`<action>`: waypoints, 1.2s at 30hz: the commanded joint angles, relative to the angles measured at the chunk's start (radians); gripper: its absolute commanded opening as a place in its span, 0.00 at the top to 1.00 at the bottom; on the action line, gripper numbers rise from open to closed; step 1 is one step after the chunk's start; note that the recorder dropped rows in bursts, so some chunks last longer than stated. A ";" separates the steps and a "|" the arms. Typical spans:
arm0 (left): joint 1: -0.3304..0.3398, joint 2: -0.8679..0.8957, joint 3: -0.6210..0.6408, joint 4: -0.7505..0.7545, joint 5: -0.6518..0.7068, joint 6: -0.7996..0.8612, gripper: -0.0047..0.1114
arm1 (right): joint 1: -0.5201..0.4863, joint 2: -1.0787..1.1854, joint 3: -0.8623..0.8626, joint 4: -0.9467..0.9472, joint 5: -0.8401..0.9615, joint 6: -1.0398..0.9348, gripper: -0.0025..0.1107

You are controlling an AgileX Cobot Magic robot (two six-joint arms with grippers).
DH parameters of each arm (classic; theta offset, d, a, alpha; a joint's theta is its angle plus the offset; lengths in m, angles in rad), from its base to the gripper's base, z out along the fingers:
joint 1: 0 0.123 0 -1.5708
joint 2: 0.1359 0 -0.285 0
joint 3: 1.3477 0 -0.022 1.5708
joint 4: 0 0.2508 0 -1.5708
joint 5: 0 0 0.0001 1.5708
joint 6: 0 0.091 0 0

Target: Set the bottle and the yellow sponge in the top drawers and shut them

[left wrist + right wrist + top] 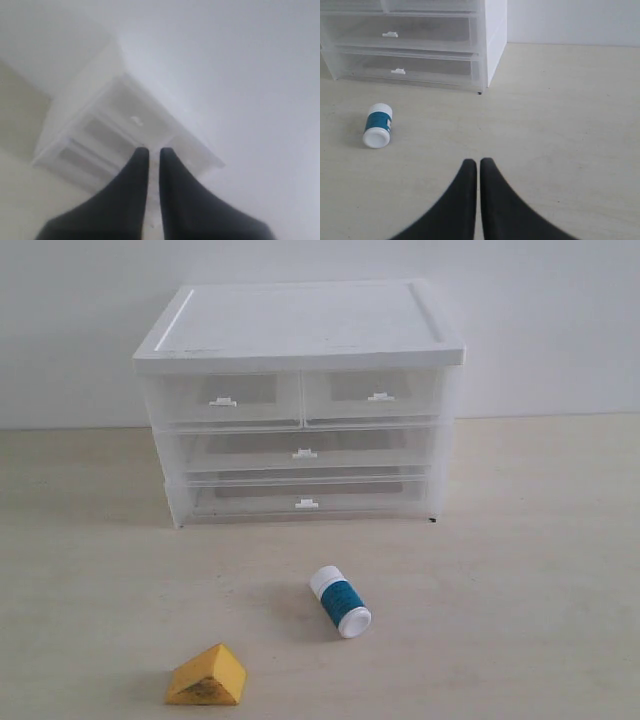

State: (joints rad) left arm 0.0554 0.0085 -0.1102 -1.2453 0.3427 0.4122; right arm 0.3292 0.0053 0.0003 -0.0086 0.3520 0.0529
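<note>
The bottle (340,602), white with a teal label, lies on its side on the table in front of the cabinet; the right wrist view also shows the bottle (377,125). Nearer the front edge and to the left sits the yellow sponge (207,676), a wedge. Both top drawers, left (225,398) and right (375,395), are pushed in. Neither arm shows in the exterior view. My left gripper (154,150) is shut and empty, pointing at the blurred cabinet (125,125) from a distance. My right gripper (478,161) is shut and empty above bare table, well away from the bottle.
The white-topped cabinet (300,325) stands at the back against a pale wall. Two full-width drawers (305,452) lie below the top pair, both pushed in. Light wooden table (540,570) stretches around the objects.
</note>
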 commanded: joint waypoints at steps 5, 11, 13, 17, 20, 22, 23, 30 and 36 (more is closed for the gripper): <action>0.003 0.485 -0.282 -0.304 0.438 0.520 0.93 | -0.003 -0.005 0.000 -0.001 -0.011 -0.004 0.98; 0.003 0.889 -0.454 -0.155 0.417 0.527 0.93 | -0.003 -0.005 0.000 -0.001 -0.011 -0.004 0.98; -0.032 1.101 -0.545 -0.090 0.386 0.587 0.93 | -0.003 -0.005 0.000 -0.001 -0.011 -0.004 0.98; -0.206 1.273 -0.668 0.014 0.156 0.590 0.93 | -0.003 -0.005 0.000 -0.001 -0.011 -0.004 0.98; -0.287 1.380 -0.773 0.209 0.065 0.484 0.93 | -0.003 -0.005 0.000 -0.001 -0.011 -0.004 0.98; -0.288 1.476 -0.872 0.271 0.050 0.439 0.93 | -0.003 -0.005 0.000 -0.001 -0.011 -0.004 0.98; -0.288 1.510 -0.899 0.271 0.041 0.439 0.93 | -0.003 -0.005 0.000 -0.001 -0.011 -0.004 0.98; -0.288 1.667 -1.028 0.319 -0.028 0.488 0.93 | -0.003 -0.005 0.000 -0.001 -0.011 -0.004 0.98; -0.288 1.733 -1.114 0.342 -0.023 0.488 0.93 | -0.003 -0.005 0.000 -0.001 -0.011 -0.004 0.98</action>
State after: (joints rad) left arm -0.2286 1.7187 -1.1877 -0.9149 0.3156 0.8948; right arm 0.3292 0.0053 0.0003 -0.0086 0.3520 0.0529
